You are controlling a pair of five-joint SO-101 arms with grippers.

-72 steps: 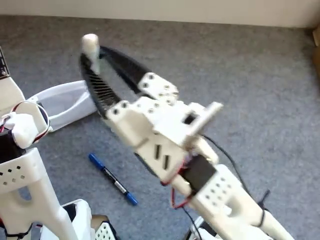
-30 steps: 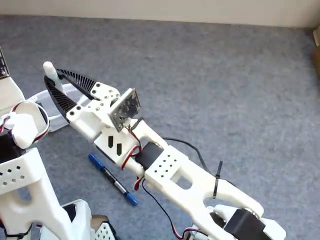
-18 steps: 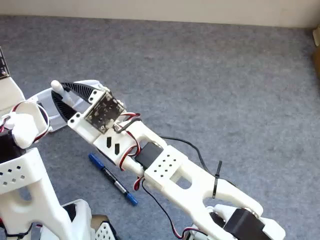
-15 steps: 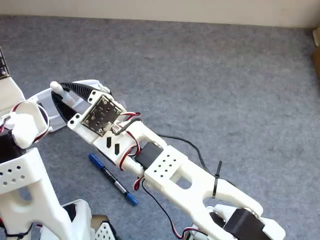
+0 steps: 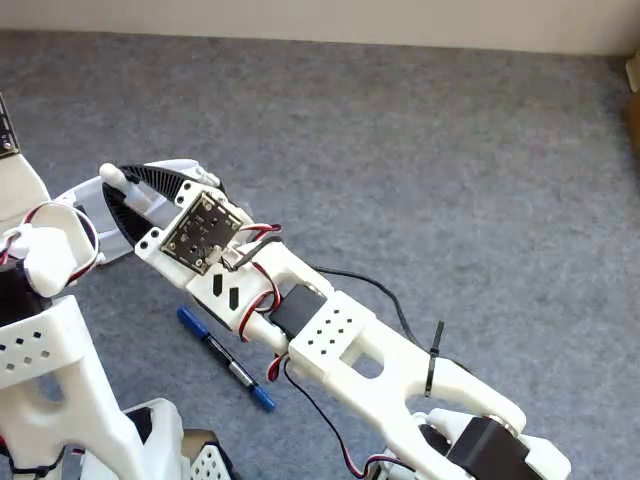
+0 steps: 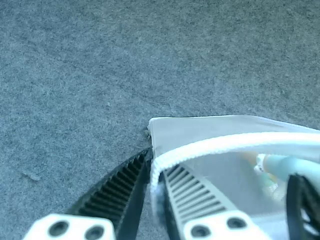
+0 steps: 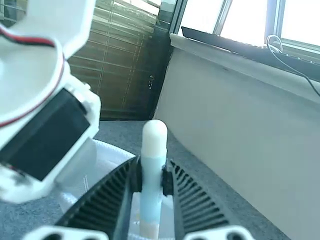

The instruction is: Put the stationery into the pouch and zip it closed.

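Swinging down and leftward over the bench [image 5: 450, 150], the right arm has carried its load to the translucent pouch [image 5: 88, 197] and now barely drifts. Nearest the bases, behind the right pincer [image 5: 118, 188] and under its forearm, a blue pen [image 5: 225, 360] lies loose, its long axis running roughly along the arm's line. Its print is too small to read. The right pincer is clamped on a pale blue marker [image 5: 114, 176], whose white cap juts past the fingertips in line with the jaws. Just beneath that marker is the pouch, its rim pinched in the left pincer [image 6: 154, 167]. The cap appears to sit at the mouth, so release looks close.
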